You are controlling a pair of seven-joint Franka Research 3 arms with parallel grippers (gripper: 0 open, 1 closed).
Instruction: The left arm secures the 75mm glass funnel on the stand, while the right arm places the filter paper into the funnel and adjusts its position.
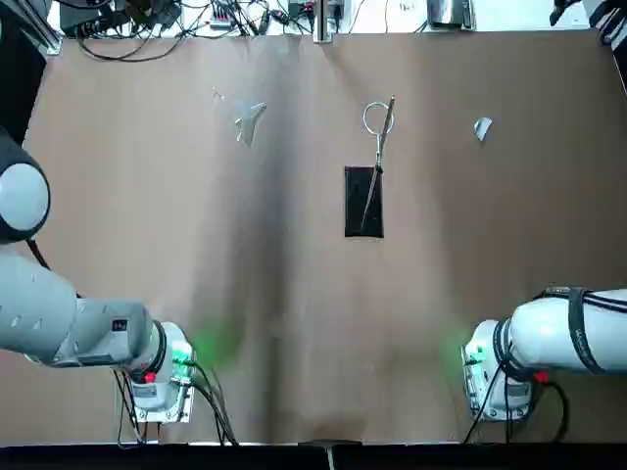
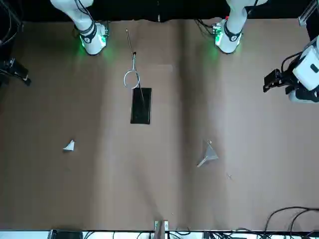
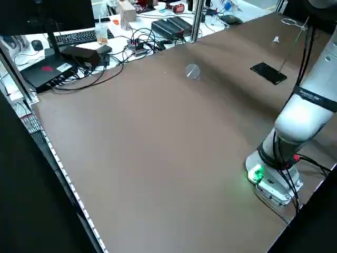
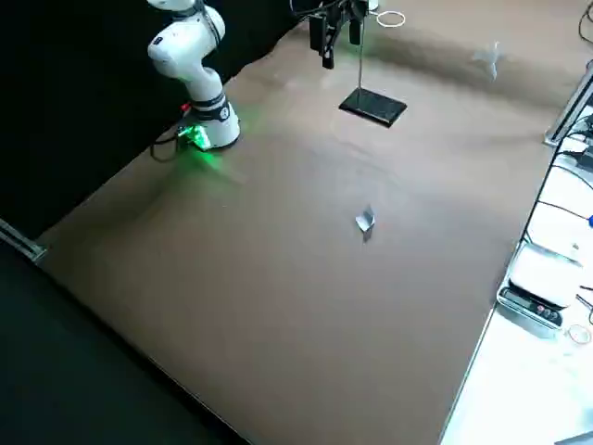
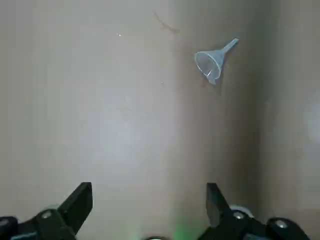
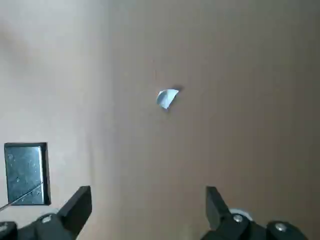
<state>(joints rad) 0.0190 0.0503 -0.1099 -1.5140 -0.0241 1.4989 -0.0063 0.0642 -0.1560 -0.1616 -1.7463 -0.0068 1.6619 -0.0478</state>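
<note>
At eleven o'clock on the table, a glass funnel point(image 1: 249, 123) on its side, folded filter paper point(image 1: 482, 128) at two, stand point(image 1: 363, 203) toward one, left gripper point(image 2: 271, 81) raised at nine, right gripper point(image 2: 21, 73) at three, both spread wide.

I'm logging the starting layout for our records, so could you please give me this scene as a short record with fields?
funnel: clear glass funnel, lying on its side on the table, left of the stand
stand: black base plate with upright rod and wire ring, ring holding nothing
filter paper: small white folded piece, on the table, right of the stand
left gripper: open, over the table's left part, holding nothing
right gripper: open, over the table's right part, holding nothing
task state: funnel not yet in ring; paper not yet in funnel
</note>
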